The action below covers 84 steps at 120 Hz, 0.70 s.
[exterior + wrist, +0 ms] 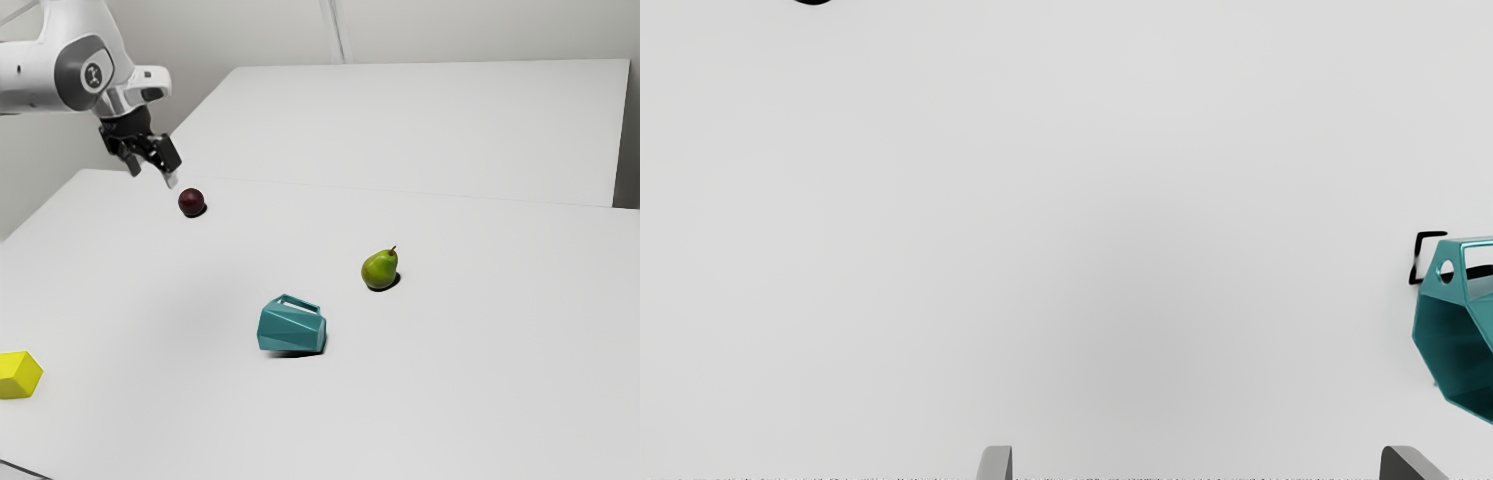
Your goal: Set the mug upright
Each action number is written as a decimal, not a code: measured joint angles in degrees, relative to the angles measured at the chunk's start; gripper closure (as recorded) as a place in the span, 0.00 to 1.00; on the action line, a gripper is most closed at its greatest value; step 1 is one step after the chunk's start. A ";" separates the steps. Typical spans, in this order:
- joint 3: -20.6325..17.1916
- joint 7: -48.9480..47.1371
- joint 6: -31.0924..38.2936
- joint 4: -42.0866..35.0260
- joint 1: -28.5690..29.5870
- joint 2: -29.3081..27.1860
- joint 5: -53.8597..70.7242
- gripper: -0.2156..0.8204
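Two fingers (pixel 996 463): wide apart, holding nothing.
Gripper (pixel 153 178): raised above the table (pixel 200 420), well apart from the mug (pixel 292 328).
Clock reference: dial laid flat over the exterior view, twelve at its top edge; bearings from the gripper unless stated.
Dark red ball (pixel 191 202): four o'clock, nearest object to the gripper in that view.
Mug position: between four and five o'clock, on the table.
Mug attitude: on its side, handle (pixel 300 301) uppermost. The open mouth (pixel 1450 347) faces sideways; it is seen in the wrist view.
Pear (pixel 380 270): just short of four o'clock, beyond the mug's range; two o'clock from the mug.
Yellow block (pixel 17 376): seven o'clock; almost nine o'clock from the mug, well apart from it.
Completed condition: none evident. The required end state, mug upright, is absent.
Remaining work (judged): bring the gripper to the mug, close on its body or handle, turn the mouth to twelve on an upright dial, lower the mug to the table, release.
Completion check (judged): mug standing unaided, mouth up, fingers clear.
Caution (judged): the faceted body may slip or roll if gripped off-centre. Keep the pear outside the turning path.
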 joint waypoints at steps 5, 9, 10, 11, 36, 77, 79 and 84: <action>0.01 -0.08 -0.03 -0.32 -0.04 0.02 -0.08 0.21; 0.01 -0.14 -0.04 -0.70 -0.09 0.02 -0.17 0.21; 0.01 -0.15 -0.04 -0.90 -0.11 -0.03 -0.19 0.21; 0.00 -0.16 -0.05 -1.11 -0.13 -0.08 -0.22 0.21; 1.23 0.07 -0.34 -5.48 0.61 0.80 -10.05 0.21; 3.14 2.05 -7.55 -5.87 3.20 8.70 -21.23 0.21; 3.19 2.16 -7.83 -5.89 3.22 9.00 -21.60 0.21; 3.28 2.41 -8.47 -6.22 3.24 9.51 -22.58 0.21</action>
